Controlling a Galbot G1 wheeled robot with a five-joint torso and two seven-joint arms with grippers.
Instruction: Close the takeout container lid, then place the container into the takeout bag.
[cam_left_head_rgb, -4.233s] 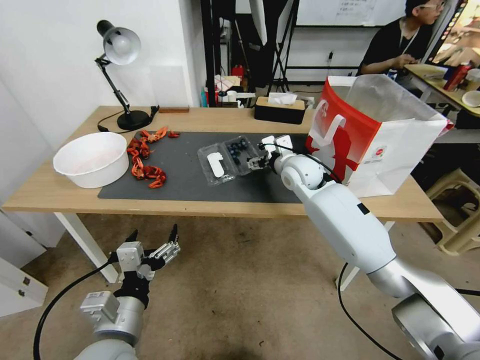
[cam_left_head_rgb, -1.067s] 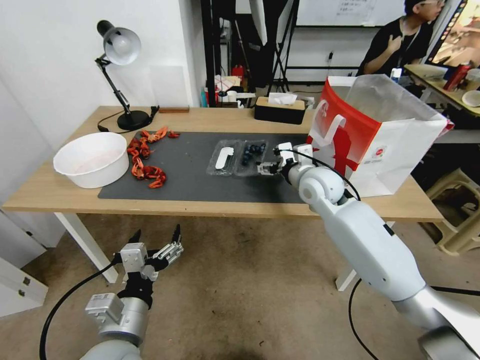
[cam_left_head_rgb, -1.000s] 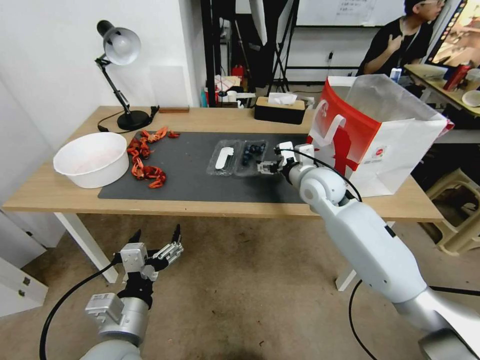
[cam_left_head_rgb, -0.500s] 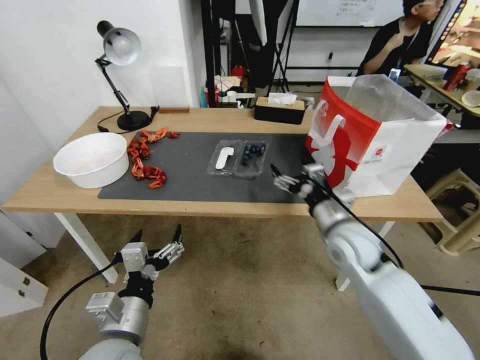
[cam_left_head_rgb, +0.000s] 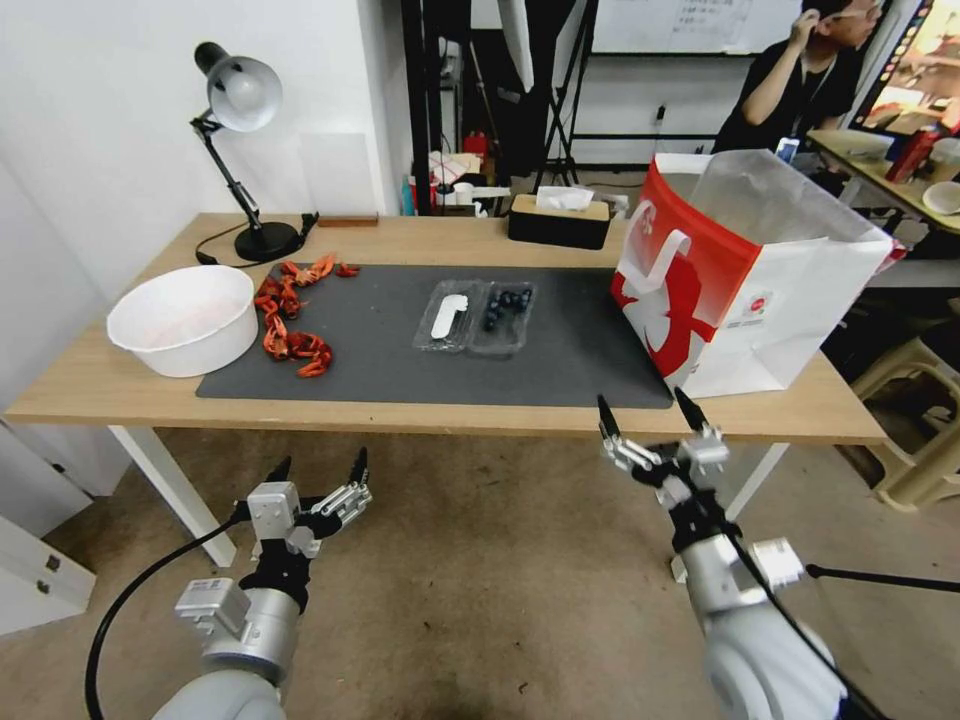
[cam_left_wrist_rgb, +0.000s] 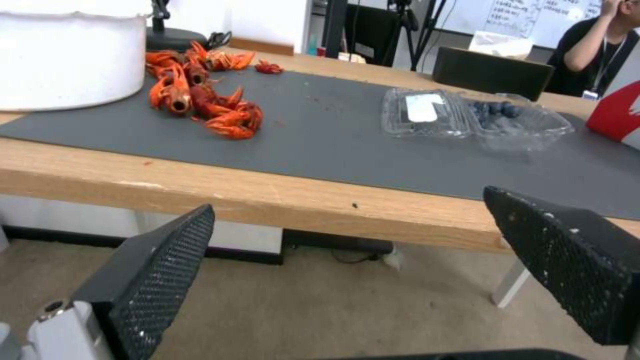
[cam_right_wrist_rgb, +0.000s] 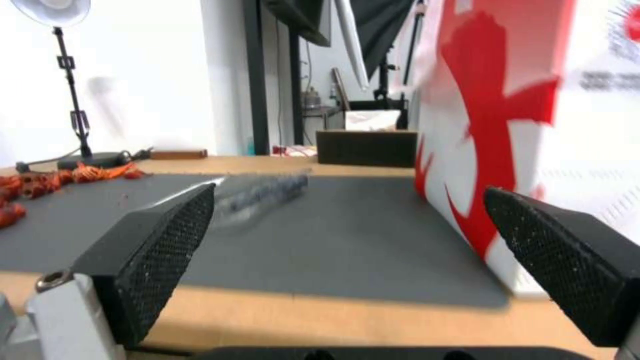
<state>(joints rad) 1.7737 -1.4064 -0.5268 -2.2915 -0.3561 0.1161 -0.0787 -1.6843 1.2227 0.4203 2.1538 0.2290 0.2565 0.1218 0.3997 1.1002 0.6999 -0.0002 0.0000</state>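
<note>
Clear plastic marks the takeout container (cam_left_head_rgb: 475, 317), which we find lying open on the dark mat (cam_left_head_rgb: 380, 370) of the desk (cam_left_head_rgb: 90, 390), its lid (cam_left_head_rgb: 446, 315) flat beside the berry tray. The takeout bag (cam_left_head_rgb: 745, 275) stands upright near it, on the robot's right. We hold the right pincer (cam_left_head_rgb: 650, 425) in front of the desk's near edge, spread wide and empty. The left pincer (cam_left_head_rgb: 318, 478) is held level in front of the same edge, likewise spread and empty.

white bowl (cam_left_head_rgb: 182, 318), red crawfish (cam_left_head_rgb: 288, 325), desk lamp (cam_left_head_rgb: 238, 120)
</note>
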